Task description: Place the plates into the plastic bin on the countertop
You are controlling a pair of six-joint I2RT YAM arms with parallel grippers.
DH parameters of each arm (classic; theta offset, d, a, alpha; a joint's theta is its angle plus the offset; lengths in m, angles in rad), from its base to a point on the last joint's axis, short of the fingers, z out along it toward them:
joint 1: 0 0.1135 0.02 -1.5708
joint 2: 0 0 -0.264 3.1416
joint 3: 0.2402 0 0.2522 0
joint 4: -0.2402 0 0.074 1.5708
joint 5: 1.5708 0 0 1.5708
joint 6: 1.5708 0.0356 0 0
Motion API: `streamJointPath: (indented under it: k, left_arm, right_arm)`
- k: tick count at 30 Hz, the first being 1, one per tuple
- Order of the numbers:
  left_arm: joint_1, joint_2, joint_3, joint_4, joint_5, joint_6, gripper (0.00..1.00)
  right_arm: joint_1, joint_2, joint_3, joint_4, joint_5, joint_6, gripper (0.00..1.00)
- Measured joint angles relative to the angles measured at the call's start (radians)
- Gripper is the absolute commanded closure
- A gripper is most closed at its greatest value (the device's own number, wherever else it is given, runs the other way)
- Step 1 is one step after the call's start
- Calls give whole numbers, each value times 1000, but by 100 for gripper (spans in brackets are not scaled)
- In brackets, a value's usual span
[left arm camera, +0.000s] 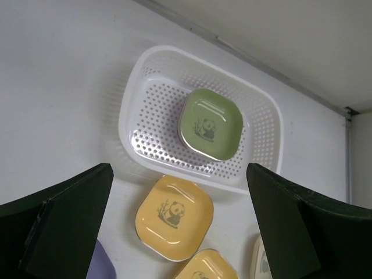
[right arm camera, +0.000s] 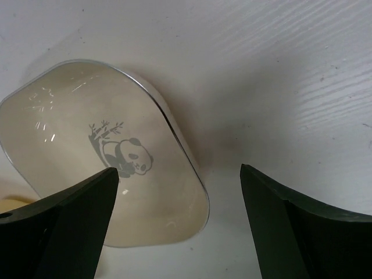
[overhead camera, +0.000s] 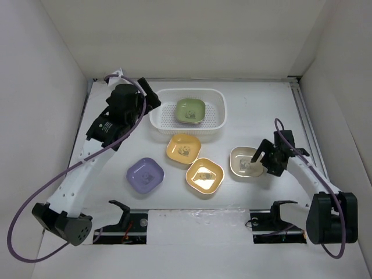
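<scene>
1 green plate [left arm camera: 209, 123] lies in the plastic bin [left arm camera: 264, 113], just ahead of the left claw [left arm camera: 180, 168], which is spread wide and holds nothing; the right claw [right arm camera: 179, 171] is spread wide too, and the edge of the cream plate [right arm camera: 75, 133] sits between its fingers [right arm camera: 70, 221], on the countertop [right arm camera: 290, 70]; this plate looks light, hard and slippery, so I would pinch its thin edge.
</scene>
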Motion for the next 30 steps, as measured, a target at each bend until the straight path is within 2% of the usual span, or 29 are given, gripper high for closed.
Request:
streamJointPath:
  k: [1,4,5,7,8,13,16,20,24,27,30]
  left_arm:
    - [0,8,-14,0,9,6,0]
    - [0,51,-47,-1,35,18,0]
    - [0,69,-53,-2,45,20,0]
    - [0,92,-68,-1,60,26,0]
    - [0,99,-76,-2,64,26,0]
    - [31,100,-84,-4,72,20,0]
    - [99,92,-98,4,92,15,0]
    - [190,81,-129,4,108,10,0]
    - [200,76,-148,5,88,-3,0]
    - [197,29,-232,19,76,-32,0]
    - [197,-26,-313,10,65,-60,0]
  right_arm:
    - [0,14,-10,22,-3,4,15]
    - [0,74,-23,73,-12,15,57]
    - [0,97,-25,92,-18,16,78]
    - [0,129,-27,116,-29,21,96]
    - [-2,132,-26,127,-45,29,100]
    - [0,73,-7,97,-8,44,100]
    - [0,-62,2,3,29,64,100]
    - [-3,-268,105,-132,60,83,100]
    - [2,-369,264,-161,48,76,100]
    - [47,-315,389,-132,-17,40,100]
    - [149,-69,582,-99,-56,-1,100]
